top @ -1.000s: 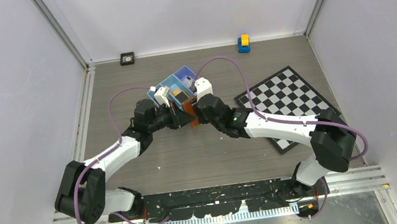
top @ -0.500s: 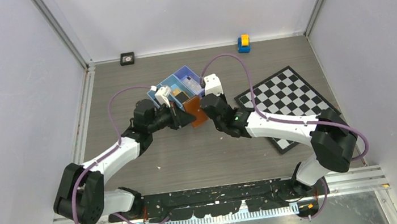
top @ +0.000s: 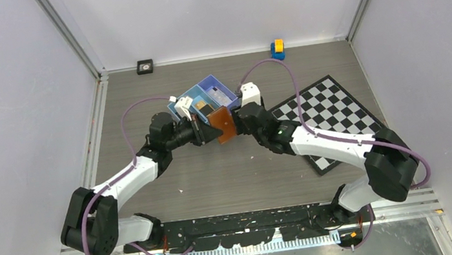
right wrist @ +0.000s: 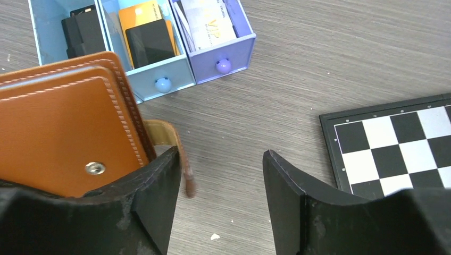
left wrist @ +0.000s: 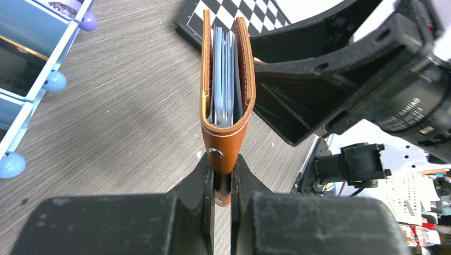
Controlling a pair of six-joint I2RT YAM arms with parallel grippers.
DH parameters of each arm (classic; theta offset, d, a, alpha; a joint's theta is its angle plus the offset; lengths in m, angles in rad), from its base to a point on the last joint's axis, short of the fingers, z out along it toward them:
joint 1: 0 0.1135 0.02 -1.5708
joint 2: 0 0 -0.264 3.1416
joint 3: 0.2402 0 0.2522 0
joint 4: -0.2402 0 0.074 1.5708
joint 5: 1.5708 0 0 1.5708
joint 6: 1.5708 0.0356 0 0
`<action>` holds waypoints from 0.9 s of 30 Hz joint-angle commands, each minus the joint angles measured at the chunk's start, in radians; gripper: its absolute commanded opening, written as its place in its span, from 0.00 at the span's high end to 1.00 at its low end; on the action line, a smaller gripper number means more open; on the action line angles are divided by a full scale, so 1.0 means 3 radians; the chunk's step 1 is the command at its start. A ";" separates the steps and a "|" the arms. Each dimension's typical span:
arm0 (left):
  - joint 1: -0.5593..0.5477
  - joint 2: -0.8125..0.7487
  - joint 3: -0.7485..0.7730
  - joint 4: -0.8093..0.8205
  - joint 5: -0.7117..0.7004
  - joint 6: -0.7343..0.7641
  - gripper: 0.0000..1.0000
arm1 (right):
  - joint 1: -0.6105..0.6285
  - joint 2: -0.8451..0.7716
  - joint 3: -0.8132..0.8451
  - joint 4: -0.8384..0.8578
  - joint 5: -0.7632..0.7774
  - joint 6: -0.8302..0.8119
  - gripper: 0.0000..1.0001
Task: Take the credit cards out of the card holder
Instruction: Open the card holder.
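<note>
Several credit cards (left wrist: 223, 79) sitting inside card holder (left wrist: 226, 139); left pincer (left wrist: 222, 175) clamping its closed end, right pincer (right wrist: 219, 159) gaping beside, gripping nothing. Risk: grabbing leather wall, yanking holder loose.

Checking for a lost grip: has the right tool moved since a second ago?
Yes. The right tool has backed off rightward, toward the chequered board, away from the card holder.

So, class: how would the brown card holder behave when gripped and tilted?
Probably stiff: the card holder juts unsagging from the left hand's pinch. Its loose strap likely flops. The cards at its open edge may slip out if tipped.
</note>
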 commanded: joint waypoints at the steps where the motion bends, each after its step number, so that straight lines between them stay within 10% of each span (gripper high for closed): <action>1: 0.0037 -0.0139 -0.0003 0.0405 0.0186 -0.0135 1.00 | -0.0239 -0.0326 -0.0178 0.0340 -0.0511 0.0278 0.45; 27: 0.0089 0.0113 -0.0071 0.1397 0.0786 -0.0758 1.00 | -0.0689 -0.0830 -0.1006 0.1779 -0.1607 0.0831 0.45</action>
